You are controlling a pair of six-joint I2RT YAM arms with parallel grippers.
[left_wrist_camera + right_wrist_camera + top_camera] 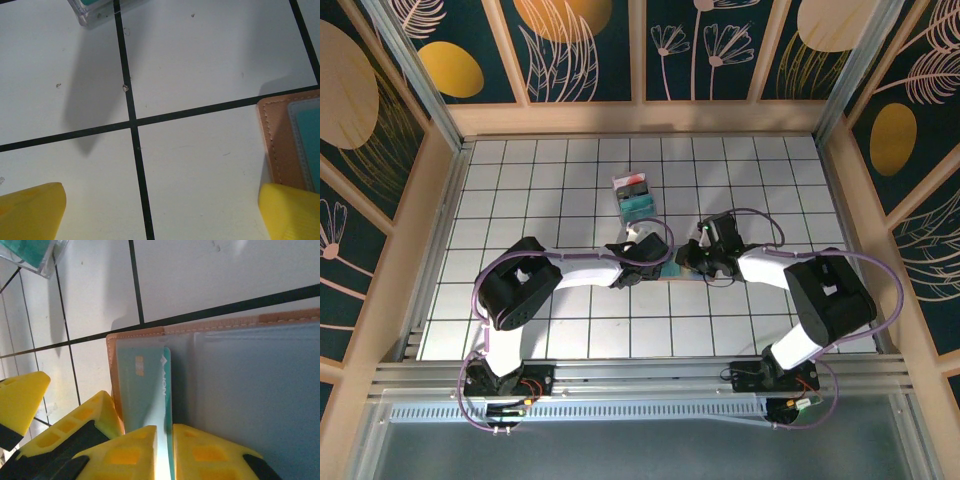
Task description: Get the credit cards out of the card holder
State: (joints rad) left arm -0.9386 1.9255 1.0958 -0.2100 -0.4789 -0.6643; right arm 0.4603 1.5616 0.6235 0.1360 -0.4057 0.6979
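The card holder [250, 390] lies open on the white gridded table, with a tan stitched border and grey-blue inner faces. A teal credit card [167, 385] sticks out of its left pocket, and the card's chip [139, 390] shows through that pocket. My right gripper [165, 445] is closing on the near edge of the teal card. My left gripper [160, 215] stands wide open just left of the holder [276, 140], with one yellow finger [292, 212] over the holder's tan corner. From above, both grippers [655, 250] [698, 258] meet over the holder [667, 272].
A teal pack in a clear case [636, 197] lies one tile behind the grippers; its corner shows in the wrist views [100, 9] [32, 255]. Wooden walls [430, 230] ring the table. White tiles [540, 170] stretch to the left and right.
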